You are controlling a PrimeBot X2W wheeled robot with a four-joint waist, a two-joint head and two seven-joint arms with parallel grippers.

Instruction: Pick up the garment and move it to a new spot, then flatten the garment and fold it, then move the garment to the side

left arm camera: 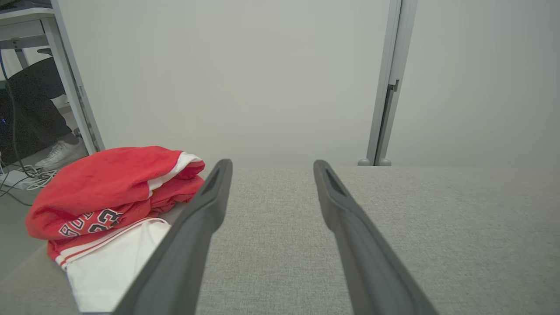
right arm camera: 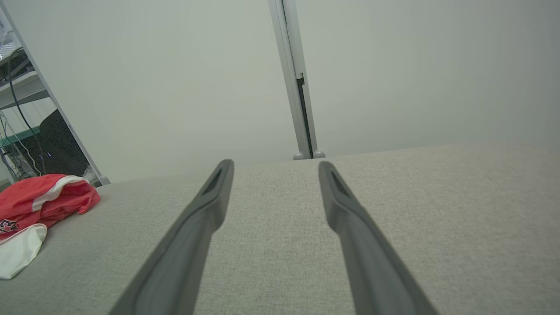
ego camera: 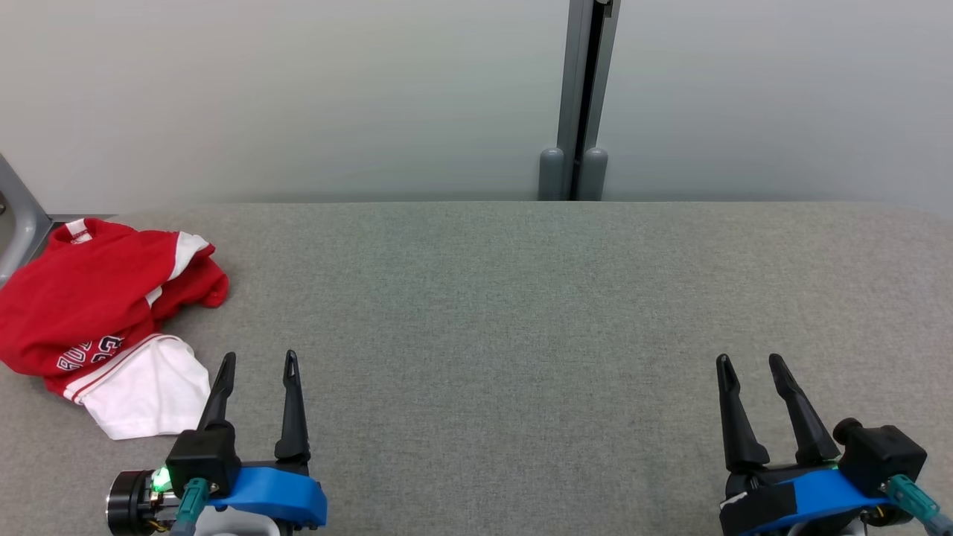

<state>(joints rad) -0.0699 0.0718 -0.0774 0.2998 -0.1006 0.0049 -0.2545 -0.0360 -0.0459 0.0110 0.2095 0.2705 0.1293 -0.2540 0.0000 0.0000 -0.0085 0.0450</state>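
A red and white garment [ego camera: 97,313] lies crumpled in a heap at the far left of the grey table [ego camera: 521,313], with dark lettering on a fold and a white part toward the front. It also appears in the left wrist view [left arm camera: 109,201] and the right wrist view [right arm camera: 39,205]. My left gripper [ego camera: 258,361] is held open above the table near the front edge, just right of the white part, with nothing between its fingers [left arm camera: 210,205]. At the front right my right gripper [ego camera: 748,362] is open too, far from the garment and holding nothing.
A pale wall with a grey vertical post [ego camera: 584,97] stands behind the table. Beyond the table's left edge are a metal frame leg [ego camera: 18,216], a person's shoe [left arm camera: 59,153] and cables on the floor. The table's middle and right are bare fabric.
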